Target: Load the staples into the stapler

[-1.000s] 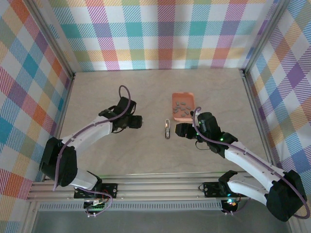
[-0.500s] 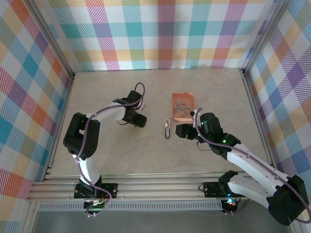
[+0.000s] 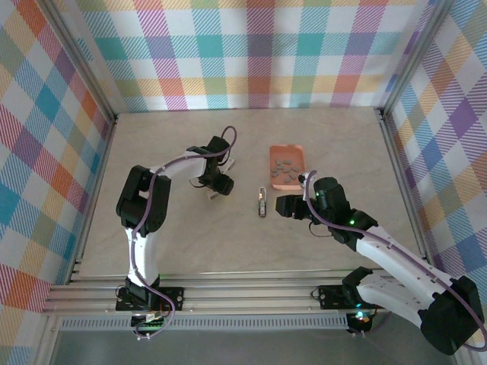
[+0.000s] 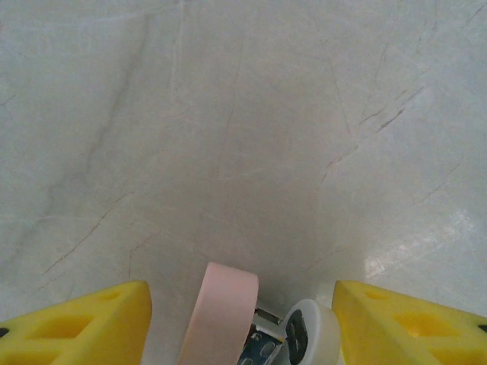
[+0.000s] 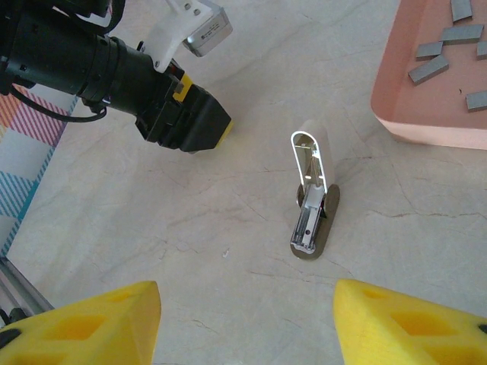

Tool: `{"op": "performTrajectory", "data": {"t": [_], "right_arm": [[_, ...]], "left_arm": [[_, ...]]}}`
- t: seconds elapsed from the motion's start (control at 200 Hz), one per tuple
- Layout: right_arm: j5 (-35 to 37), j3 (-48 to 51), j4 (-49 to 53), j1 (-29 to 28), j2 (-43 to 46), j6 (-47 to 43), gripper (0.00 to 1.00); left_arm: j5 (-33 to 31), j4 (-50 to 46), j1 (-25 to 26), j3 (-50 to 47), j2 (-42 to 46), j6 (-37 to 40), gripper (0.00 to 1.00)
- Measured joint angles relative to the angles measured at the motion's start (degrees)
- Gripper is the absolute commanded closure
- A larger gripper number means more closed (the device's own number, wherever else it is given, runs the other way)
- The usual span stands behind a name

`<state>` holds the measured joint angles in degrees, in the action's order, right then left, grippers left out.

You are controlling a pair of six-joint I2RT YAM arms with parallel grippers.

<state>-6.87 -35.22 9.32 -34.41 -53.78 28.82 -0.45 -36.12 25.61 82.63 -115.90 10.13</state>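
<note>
The stapler (image 5: 310, 205) lies sprung open mid-table, near the salmon tray (image 5: 403, 106) that holds the staples (image 5: 441, 34). The right gripper (image 5: 243, 327) hovers beside it, jaws wide and empty. Further left, the left gripper (image 4: 242, 296) straddles a pink-and-white mini stapler (image 4: 224, 315), jaws apart, seemingly not gripping.

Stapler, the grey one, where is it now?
In the top view, the stapler lies mid-frame on the table, just nearer and left of the orange tray.
</note>
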Motion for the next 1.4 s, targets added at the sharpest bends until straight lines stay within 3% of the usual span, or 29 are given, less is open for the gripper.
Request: {"op": "performTrajectory", "data": {"t": [0.615, 0.855, 1.03, 1.255, 1.4], "right_arm": [[1.1, 1.0, 0.6, 0.0, 0.4, -0.8, 0.37], [1.9, 1.2, 0.4, 0.0, 1.2, -0.8, 0.36], [0.3, 2.0, -1.8, 0.0, 1.0, -0.8, 0.35], [-5.6, 4.2, -9.4, 0.0, 0.3, -2.1, 0.31], [-10.6, 5.0, -15.5, 0.0, 0.2, -7.8, 0.25]], "left_arm": [[0.9, -1.3, -0.4, 1.3, -0.9, 1.8, 0.67], [5.2, 1.3, -1.2, -4.6, 9.6, 0.4, 0.69], [12.7, 11.1, -1.4, -15.9, 23.1, -6.7, 0.7], [26.4, 33.8, -1.4, -35.5, 39.1, -14.7, 0.73], [35.5, 46.9, -1.4, -42.1, 44.9, -15.4, 0.75]]}}
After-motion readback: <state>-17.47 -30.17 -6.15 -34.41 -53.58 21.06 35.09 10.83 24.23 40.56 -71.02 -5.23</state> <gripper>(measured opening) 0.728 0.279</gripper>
